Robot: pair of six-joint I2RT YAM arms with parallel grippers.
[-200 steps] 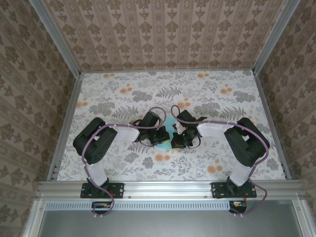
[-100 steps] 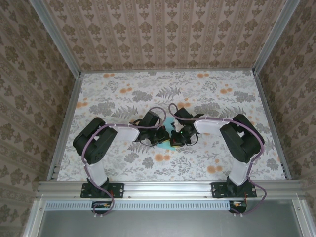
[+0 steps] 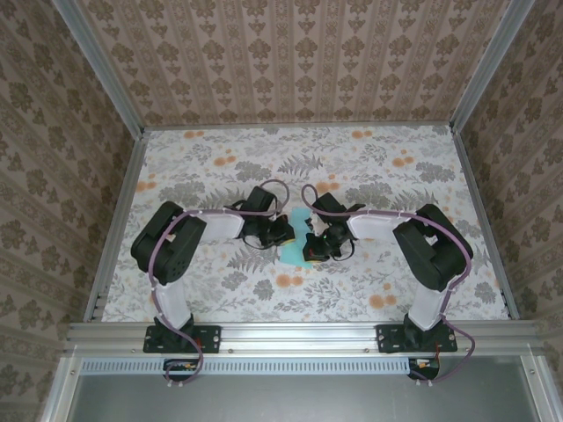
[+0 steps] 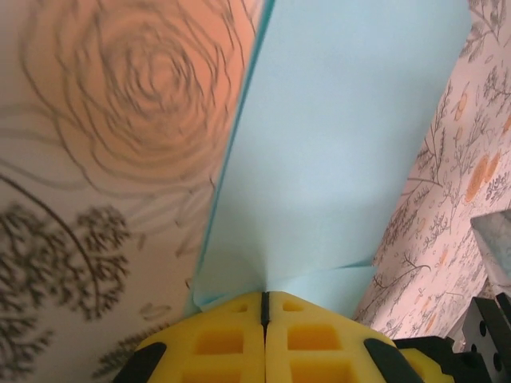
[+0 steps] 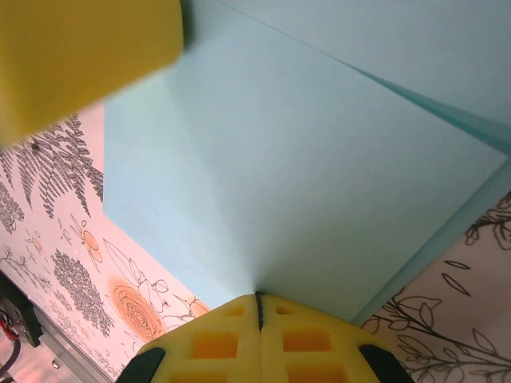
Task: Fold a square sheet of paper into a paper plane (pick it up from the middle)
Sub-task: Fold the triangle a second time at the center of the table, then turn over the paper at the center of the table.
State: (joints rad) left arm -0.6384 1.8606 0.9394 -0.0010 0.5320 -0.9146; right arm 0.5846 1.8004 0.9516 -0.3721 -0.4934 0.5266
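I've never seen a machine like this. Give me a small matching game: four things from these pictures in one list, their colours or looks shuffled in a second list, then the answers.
Things:
1. paper
2. tabletop
3. back wall
4. tips of the left hand

Looks:
A. yellow
B. brown, with stripes of ornaments
C. plain light turquoise
D. pale, with grey leaves and orange flowers

Pairs: 1-C, 2-D, 3-B, 4-A

A lab test booth: aluminium frame (image 3: 299,334), wallpapered walls (image 3: 290,61).
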